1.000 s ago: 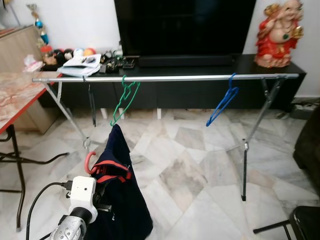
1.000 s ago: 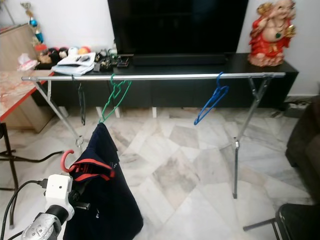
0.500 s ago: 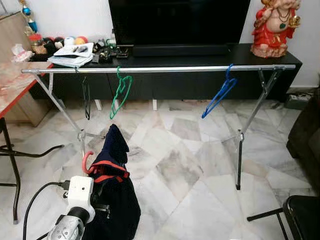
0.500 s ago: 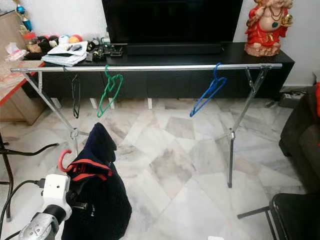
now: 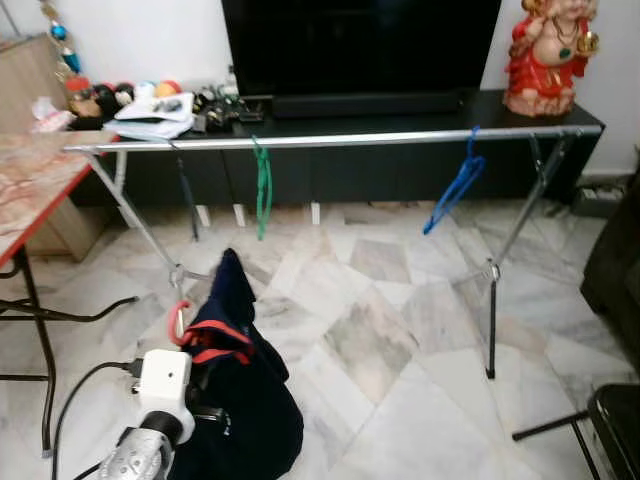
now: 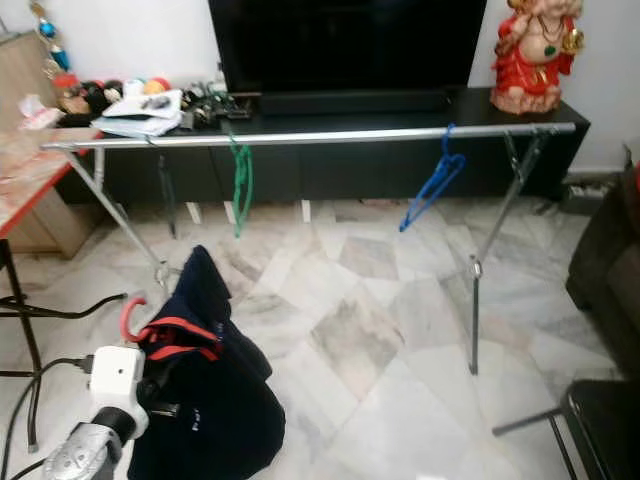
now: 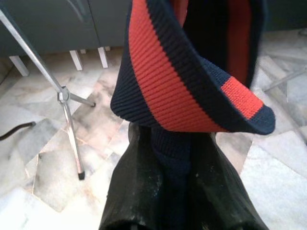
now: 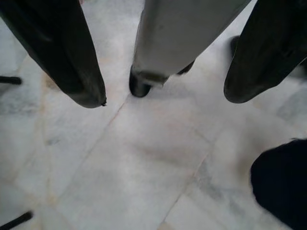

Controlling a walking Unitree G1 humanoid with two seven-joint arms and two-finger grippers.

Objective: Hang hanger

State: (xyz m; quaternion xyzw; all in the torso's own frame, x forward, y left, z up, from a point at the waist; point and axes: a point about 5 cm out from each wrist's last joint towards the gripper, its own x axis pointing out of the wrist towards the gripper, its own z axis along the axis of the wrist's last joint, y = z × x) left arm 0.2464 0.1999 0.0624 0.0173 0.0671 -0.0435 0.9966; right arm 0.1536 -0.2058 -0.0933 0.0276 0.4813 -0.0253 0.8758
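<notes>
Left gripper (image 7: 165, 158) is clamped on a navy shirt (image 5: 240, 400) with red trim, on a red hanger (image 5: 180, 322), low and short of the rail (image 5: 330, 140). Right gripper (image 8: 163, 96) hangs idle, fingers spread apart, holding nothing, over floor (image 8: 120, 158).

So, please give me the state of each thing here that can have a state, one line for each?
Left gripper: jaws shut on the garment.
Navy garment: on a red hanger, held up, not yet on the rail.
Red hanger: hook free, pointing up.
Green hanger: hanging on the rail.
Blue hanger: hanging on the rail, tilted.
Right gripper: jaws open, over the floor.
</notes>
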